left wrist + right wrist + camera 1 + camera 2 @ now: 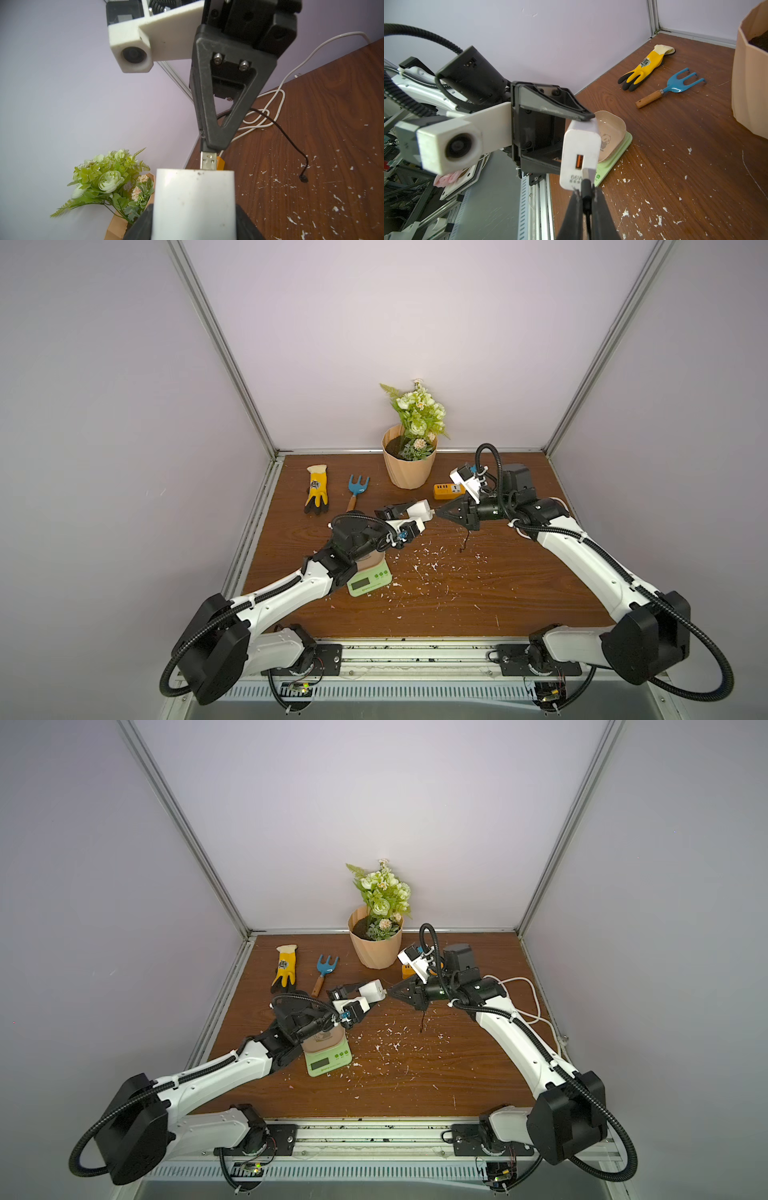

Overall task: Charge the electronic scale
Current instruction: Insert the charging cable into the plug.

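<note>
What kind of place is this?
Probably a robot test booth, not a home: left arm and right arm bolted to a metal rail, plain walls in an aluminium frame, garden props like a flower pot on a wooden table.

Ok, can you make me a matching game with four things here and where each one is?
Things:
1. white charger cube
2. USB plug
3. yellow garden glove
4. electronic scale

Places:
A. lying beside the blue hand fork
B. pinched in the right gripper
C. partly under the left arm
D. held in the left gripper

Pairs: 1-D, 2-B, 3-A, 4-C
</note>
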